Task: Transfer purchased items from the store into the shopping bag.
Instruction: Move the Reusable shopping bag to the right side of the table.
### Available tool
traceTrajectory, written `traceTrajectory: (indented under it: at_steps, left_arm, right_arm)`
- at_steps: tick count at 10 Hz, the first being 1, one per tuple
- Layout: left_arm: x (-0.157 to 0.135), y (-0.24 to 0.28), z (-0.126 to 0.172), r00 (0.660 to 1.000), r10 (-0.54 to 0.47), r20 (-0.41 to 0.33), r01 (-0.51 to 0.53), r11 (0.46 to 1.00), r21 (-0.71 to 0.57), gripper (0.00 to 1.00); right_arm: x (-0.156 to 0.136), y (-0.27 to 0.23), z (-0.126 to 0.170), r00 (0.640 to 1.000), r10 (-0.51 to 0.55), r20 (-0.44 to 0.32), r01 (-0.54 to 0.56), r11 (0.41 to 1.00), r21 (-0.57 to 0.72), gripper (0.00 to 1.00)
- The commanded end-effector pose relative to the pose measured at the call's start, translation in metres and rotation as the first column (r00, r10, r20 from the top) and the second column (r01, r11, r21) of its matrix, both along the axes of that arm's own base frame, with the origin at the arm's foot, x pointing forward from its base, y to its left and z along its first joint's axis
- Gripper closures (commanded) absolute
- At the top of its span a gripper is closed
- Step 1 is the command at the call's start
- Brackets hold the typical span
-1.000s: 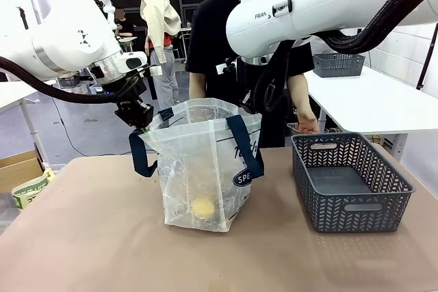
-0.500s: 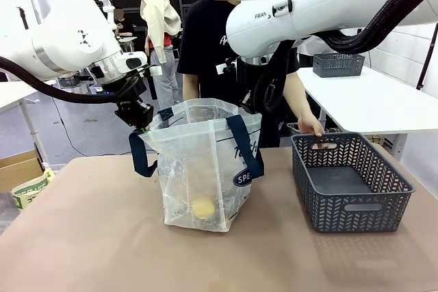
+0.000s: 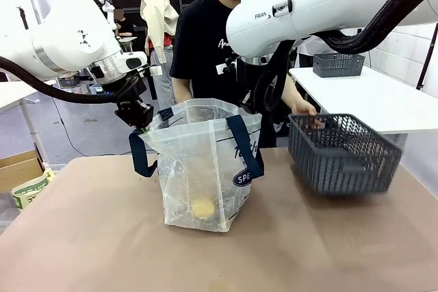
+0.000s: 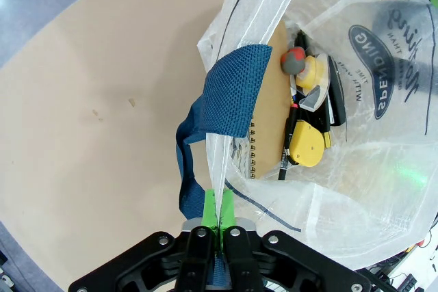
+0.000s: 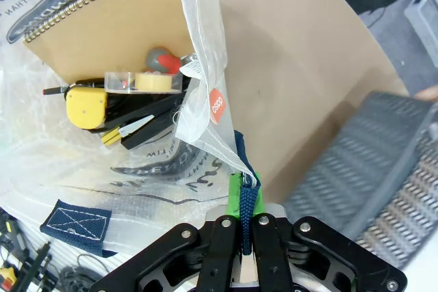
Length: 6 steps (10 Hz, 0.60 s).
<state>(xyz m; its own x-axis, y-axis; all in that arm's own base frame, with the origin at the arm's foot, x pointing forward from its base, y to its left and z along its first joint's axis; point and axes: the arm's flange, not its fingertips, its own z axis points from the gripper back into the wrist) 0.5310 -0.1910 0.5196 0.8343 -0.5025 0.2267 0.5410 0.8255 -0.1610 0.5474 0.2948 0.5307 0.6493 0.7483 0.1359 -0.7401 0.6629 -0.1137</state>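
- Your left claw (image 4: 219,204) is clamped shut on the rim of the translucent navy-handled plastic shopping bag (image 3: 205,169), upright on the brown surface (image 3: 89,237).
- Your right claw (image 5: 244,203) is shut on the opposite rim.
- Purchased items (image 4: 306,147) lie inside the bag.
- A person's hand (image 3: 304,109) holds the dark grey lattice basket (image 3: 342,152) tilted, right of the bag.

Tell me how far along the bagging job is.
Done: goods, including a brown notebook and a yellow tape measure, lie in the shopping bag. In hand: left gripper and right gripper are shut on its rim, holding it open; a person's hand holds the basket tilted. Left: likely just letting go; I see no goods in the basket.
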Motion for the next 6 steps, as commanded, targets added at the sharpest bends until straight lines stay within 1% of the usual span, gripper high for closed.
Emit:
traceTrajectory:
  at_steps: [1, 4, 5, 6]
  left_arm:
    - [0.0, 0.002, 0.002, 1.0, 0.004, 0.004, -0.004, 1.0, -0.001, 1.0]
    - [0.0, 0.0, 0.0, 1.0, 0.0, 0.0, 0.0, 1.0, 0.0, 1.0]
    - [0.0, -0.002, 0.001, 1.0, -0.007, 0.0, 0.007, 1.0, -0.002, 1.0]
    - [-0.001, -0.005, 0.004, 1.0, -0.01, -0.021, 0.01, 1.0, -0.008, 1.0]
  right_arm:
    - [0.0, -0.002, -0.001, 1.0, -0.002, -0.001, 0.002, 1.0, -0.002, 1.0]
    - [0.0, 0.0, 0.0, 1.0, 0.0, 0.0, 0.0, 1.0, 0.0, 1.0]
    - [0.0, 0.003, 0.001, 0.997, -0.05, -0.062, 0.052, 0.998, 0.031, 1.0]
    - [-0.003, 0.008, 0.005, 0.985, -0.122, -0.123, 0.129, 0.99, 0.049, 1.0]
